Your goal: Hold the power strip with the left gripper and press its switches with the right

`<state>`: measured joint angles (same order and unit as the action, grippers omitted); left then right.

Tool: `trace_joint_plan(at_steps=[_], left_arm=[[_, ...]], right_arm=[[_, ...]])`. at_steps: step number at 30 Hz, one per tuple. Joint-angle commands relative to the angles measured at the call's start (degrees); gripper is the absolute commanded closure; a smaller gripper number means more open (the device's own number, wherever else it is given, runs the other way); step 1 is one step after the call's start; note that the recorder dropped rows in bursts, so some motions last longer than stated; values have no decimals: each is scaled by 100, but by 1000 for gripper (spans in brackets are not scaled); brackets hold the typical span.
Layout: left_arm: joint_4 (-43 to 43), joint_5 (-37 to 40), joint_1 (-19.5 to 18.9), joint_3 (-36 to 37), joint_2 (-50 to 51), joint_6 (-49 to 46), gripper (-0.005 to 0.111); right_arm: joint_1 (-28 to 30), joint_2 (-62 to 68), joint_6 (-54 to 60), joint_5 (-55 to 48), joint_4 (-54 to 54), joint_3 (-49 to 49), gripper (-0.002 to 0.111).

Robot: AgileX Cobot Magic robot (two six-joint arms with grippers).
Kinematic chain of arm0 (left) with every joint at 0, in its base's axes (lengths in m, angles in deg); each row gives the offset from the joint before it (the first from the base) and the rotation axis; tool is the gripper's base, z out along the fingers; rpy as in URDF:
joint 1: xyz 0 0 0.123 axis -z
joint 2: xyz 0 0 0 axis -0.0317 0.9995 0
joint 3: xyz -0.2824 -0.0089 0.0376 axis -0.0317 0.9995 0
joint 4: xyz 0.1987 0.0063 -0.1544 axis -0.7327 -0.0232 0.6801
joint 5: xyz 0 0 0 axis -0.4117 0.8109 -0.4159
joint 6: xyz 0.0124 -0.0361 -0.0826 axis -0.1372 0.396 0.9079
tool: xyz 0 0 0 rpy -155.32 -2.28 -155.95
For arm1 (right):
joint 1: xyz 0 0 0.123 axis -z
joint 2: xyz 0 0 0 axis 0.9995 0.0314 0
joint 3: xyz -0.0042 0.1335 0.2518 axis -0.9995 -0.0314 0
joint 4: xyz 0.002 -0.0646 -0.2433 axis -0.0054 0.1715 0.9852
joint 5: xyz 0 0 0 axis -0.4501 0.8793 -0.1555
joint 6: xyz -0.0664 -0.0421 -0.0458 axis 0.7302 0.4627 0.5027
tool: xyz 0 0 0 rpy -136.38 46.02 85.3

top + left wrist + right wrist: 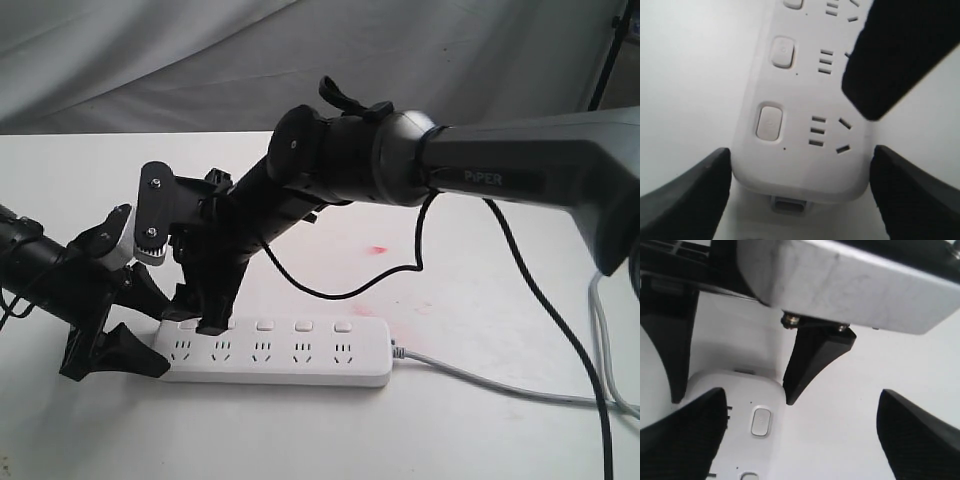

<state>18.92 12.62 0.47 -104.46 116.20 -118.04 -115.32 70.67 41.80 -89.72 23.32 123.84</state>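
Jaws of left gripper (801, 162): spread wide and closed across the width of the power strip (300, 362), one black finger (685, 200) against each long edge at the bar's end. Nothing else is gripped.

Jaws of right gripper (802, 392): partly apart, holding nothing. One fingertip (211, 322) hangs over the strip's top face near the second of the switches (303, 326), counted from the clamped end; whether it touches cannot be told. The other finger stands off the bar's far side, over bare table (450, 440).

Power strip: white, five sockets, flat on the table at 6 o'clock from the middle of the exterior view, long axis running 9 to 3 o'clock. The clamped end is at 9 o'clock. The grey cable (470, 378) leaves the 3 o'clock end and trails on toward 3 o'clock.

Switches: one row along the strip's 12 o'clock edge, one per socket.

Surroundings: the left arm (30, 255) enters from 9 o'clock. The right arm (520, 170), marked PIPER, enters from 2 o'clock, with a black lead (340, 296) looping beneath it. A grey cloth (200, 60) hangs at 12 o'clock behind the table.
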Motion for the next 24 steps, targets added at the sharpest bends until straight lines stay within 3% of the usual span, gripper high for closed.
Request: trace_joint_plan(at_steps=[1,24], left_arm=[[0,-58,28,-24,5,-35,84],[0,-58,28,-24,5,-35,84]], right_arm=[[271,-66,-191,-249,166,-25,33],[430,233,-144,121,89,-315,33]])
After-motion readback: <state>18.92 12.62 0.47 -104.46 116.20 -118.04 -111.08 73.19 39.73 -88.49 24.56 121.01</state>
